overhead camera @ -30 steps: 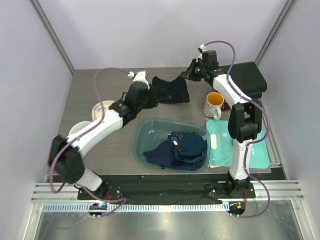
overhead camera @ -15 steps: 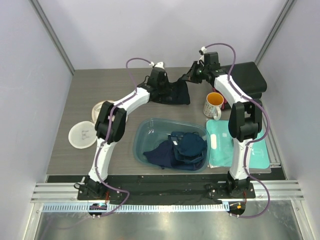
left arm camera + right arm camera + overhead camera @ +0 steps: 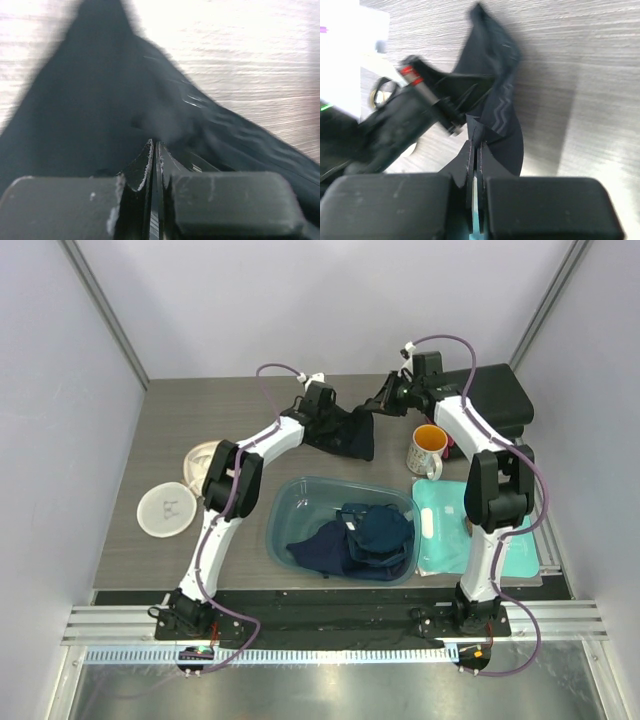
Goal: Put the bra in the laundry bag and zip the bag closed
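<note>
The bra [image 3: 348, 435] is a small black garment at the far middle of the table, stretched between my two grippers. My left gripper [image 3: 321, 417] is at its left end; in the left wrist view its jaws [image 3: 154, 142] are shut with black fabric [image 3: 100, 100] spreading from the tips. My right gripper [image 3: 380, 403] is shut on the right end; its wrist view shows a corner of fabric [image 3: 500, 100] pinched at the tips [image 3: 476, 135]. The laundry bag [image 3: 168, 508] lies at the left as two cream-white discs, one with a dark emblem, apart from both grippers.
A blue-grey basin [image 3: 285, 510] with navy clothes [image 3: 365, 535] sits at the near middle. A flat teal pouch [image 3: 470, 530] lies at the right. An orange-and-white mug [image 3: 428, 448] and a black box [image 3: 495, 400] stand at the far right.
My left arm came down at the far middle and reached the bra's left end. The bra went from being held by my right gripper alone to being drawn between both grippers.
</note>
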`<action>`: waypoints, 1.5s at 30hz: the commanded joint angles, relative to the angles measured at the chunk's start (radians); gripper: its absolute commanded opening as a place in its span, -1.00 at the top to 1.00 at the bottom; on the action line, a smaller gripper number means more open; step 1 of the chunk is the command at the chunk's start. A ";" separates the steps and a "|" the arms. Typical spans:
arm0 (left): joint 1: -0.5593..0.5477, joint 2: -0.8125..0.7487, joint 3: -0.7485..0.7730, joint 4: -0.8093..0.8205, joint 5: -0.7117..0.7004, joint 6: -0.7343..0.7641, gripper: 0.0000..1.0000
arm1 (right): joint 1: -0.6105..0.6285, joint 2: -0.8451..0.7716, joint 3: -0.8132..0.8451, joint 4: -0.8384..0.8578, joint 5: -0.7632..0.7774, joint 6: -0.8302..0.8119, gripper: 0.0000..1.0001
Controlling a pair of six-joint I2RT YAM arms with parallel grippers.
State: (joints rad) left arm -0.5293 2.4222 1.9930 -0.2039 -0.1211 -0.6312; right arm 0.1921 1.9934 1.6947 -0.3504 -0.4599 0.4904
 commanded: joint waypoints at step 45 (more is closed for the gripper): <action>0.207 -0.241 -0.227 0.032 0.583 -0.091 -0.32 | 0.070 0.202 0.312 -0.064 0.306 0.137 0.98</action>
State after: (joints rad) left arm -0.3458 2.1551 1.7473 -0.1246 0.3305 -0.7776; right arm 0.2630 2.1864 1.9530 -0.4095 -0.1509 0.6689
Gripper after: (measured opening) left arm 0.666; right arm 0.037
